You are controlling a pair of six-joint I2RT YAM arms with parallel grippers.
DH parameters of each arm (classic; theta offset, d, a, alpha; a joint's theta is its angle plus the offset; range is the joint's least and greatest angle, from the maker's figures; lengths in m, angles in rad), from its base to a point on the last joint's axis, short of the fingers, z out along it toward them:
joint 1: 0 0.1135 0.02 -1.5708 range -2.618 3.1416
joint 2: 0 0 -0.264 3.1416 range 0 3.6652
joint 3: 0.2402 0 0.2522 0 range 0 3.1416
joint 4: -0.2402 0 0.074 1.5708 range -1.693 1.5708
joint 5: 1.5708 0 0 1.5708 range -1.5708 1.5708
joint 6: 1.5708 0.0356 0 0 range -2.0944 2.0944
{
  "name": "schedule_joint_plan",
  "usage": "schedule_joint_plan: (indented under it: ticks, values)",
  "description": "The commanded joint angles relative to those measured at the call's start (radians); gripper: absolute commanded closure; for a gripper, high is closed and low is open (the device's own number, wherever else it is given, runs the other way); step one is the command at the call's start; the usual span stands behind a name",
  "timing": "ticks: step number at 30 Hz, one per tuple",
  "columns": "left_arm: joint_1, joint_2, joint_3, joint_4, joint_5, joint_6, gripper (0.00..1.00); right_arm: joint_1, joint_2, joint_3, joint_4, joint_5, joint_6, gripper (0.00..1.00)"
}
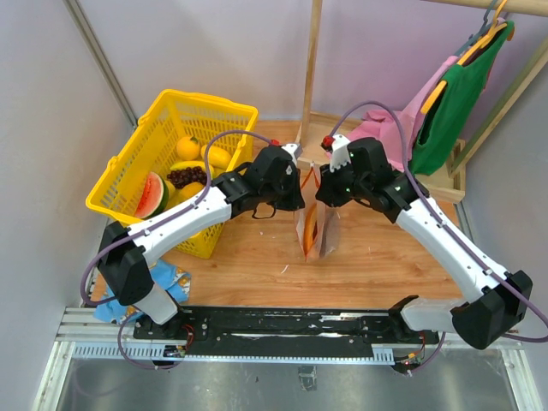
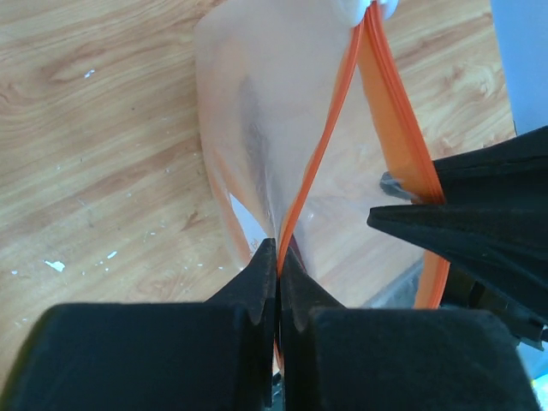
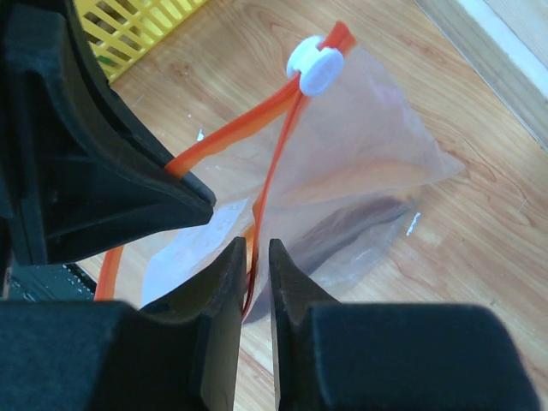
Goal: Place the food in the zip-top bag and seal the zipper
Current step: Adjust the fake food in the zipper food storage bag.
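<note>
The clear zip-top bag (image 1: 318,229) hangs upright between my two grippers over the wooden table. My left gripper (image 2: 278,257) is shut on one side of the red zipper strip (image 2: 321,154). My right gripper (image 3: 257,248) is slightly open at the other side, and the mouth is open. The white slider (image 3: 315,67) sits at the far end of the strip. The bag's white label (image 3: 184,257) shows below. The food lies in the yellow basket (image 1: 128,163): watermelon wedge (image 1: 152,195), banana (image 1: 214,156), orange fruit (image 1: 187,147), dark grapes (image 1: 184,176).
A wooden post (image 1: 310,68) rises behind the bag. A rack with green (image 1: 454,103) and pink (image 1: 402,120) garments stands at the back right on a wooden frame. A blue packet (image 1: 169,278) lies by the left arm's base.
</note>
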Motion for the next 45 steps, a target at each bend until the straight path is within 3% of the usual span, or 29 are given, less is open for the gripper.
schedule_joint_plan:
  ticks: [1,6,14,25,31,37,45]
  values:
    - [0.002,-0.003,0.032,0.055,0.027,-0.012,1.0,0.045,-0.002,0.031,-0.074,0.12,-0.002,0.78]
    - [0.002,-0.008,0.033,0.068,0.029,-0.035,1.0,0.07,-0.017,0.002,-0.115,0.229,0.041,0.66]
    - [0.002,-0.033,0.018,0.081,0.0,-0.06,1.0,0.099,-0.052,-0.088,-0.121,0.265,0.116,0.63]
    - [0.004,-0.112,-0.054,0.022,-0.116,-0.056,1.0,0.09,-0.072,-0.021,-0.217,0.482,-0.001,0.98]
    - [0.004,-0.161,-0.099,-0.012,-0.146,-0.059,1.0,0.084,-0.06,0.068,-0.245,0.56,-0.073,0.99]
    - [0.004,-0.177,-0.134,0.059,-0.054,-0.076,1.0,0.085,-0.065,0.052,-0.156,0.476,-0.092,0.99]
    - [0.018,-0.206,-0.068,0.038,-0.117,-0.024,0.68,0.084,-0.061,0.02,-0.113,0.444,-0.096,0.99]
